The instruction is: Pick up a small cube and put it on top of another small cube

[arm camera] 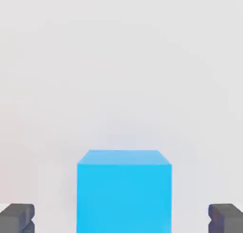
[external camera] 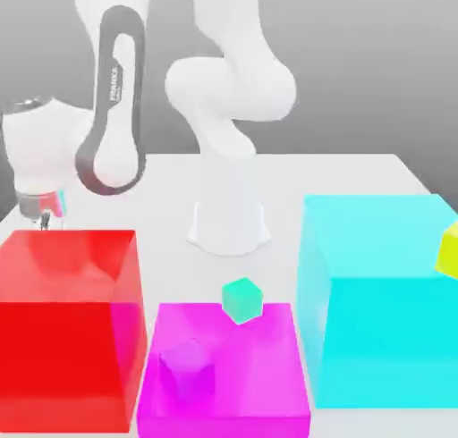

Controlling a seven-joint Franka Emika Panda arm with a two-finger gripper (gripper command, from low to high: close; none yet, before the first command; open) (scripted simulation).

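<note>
Evidently, the tool (arm camera: 121, 218) is released, its fingers straddling the small bright-blue cube (arm camera: 124, 199) at six o'clock in the hand view on the pale surface (arm camera: 121, 61), presumably placed so closing would grip opposite faces.

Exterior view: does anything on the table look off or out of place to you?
Nothing looks spilled or damaged. The oddest spot is the yellow cube, cut off by the picture's edge at the exterior view's right, by the big cyan box; whether it rests on that box, I can't tell.
</note>
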